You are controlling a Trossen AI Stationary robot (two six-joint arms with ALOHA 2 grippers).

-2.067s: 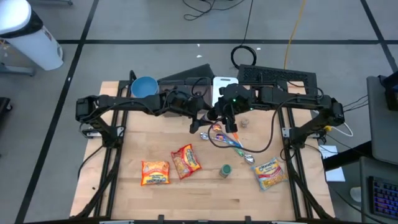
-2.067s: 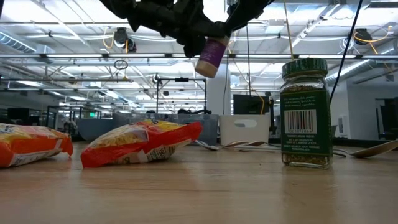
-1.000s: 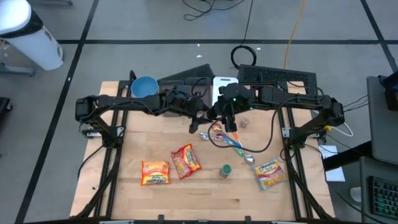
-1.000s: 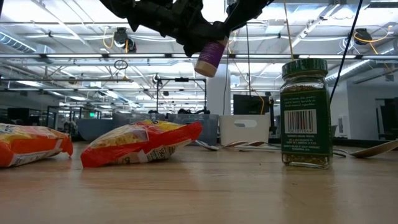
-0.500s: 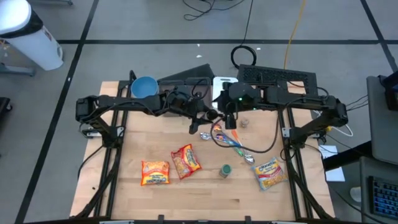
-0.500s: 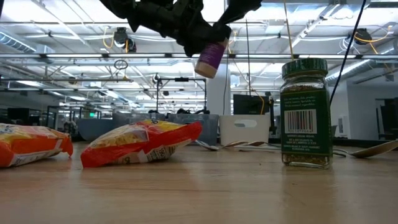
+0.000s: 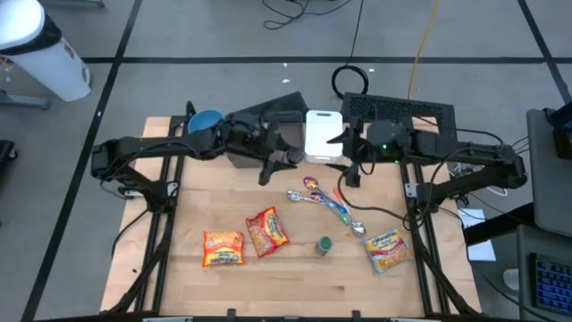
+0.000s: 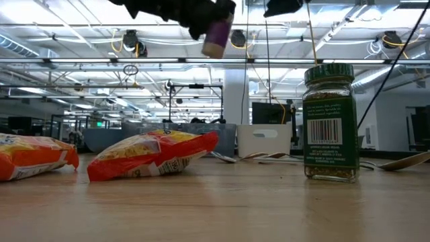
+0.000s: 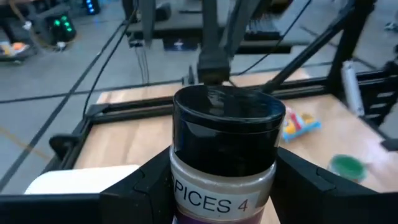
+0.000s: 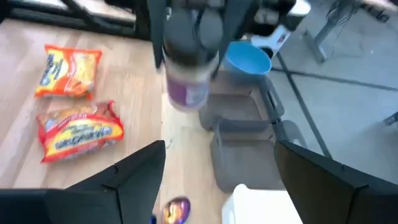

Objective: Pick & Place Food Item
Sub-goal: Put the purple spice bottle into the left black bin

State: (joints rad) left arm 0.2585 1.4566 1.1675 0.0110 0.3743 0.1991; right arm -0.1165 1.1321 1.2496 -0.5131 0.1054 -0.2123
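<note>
Left gripper (image 9: 224,180), fingers pinching the spice jar (image 9: 225,155) on both sides of its clear body just under the black lid, jar aloft over the table's (image 7: 295,291) far edge, near its middle. Right gripper (image 7: 350,172), fingers spread and empty, hangs just beside it toward the right, over the far edge.

Handling, as judged: the jar is rigid, light and smooth-walled, so it may slip or twist; the grip across the body below the lid looks sound, and the lid's rim should check any slide.

Surroundings: grey bin (image 7: 268,134) and white container (image 7: 323,136) lie below at the far edge, blue bowl (image 7: 206,121) toward the far left corner. Spoons (image 7: 326,199) lie mid-table; two noodle packs (image 7: 246,240) and a green-lidded jar (image 7: 324,245) sit nearer the front edge, a third pack (image 7: 387,249) front right. The right arm is the nearest obstacle.
</note>
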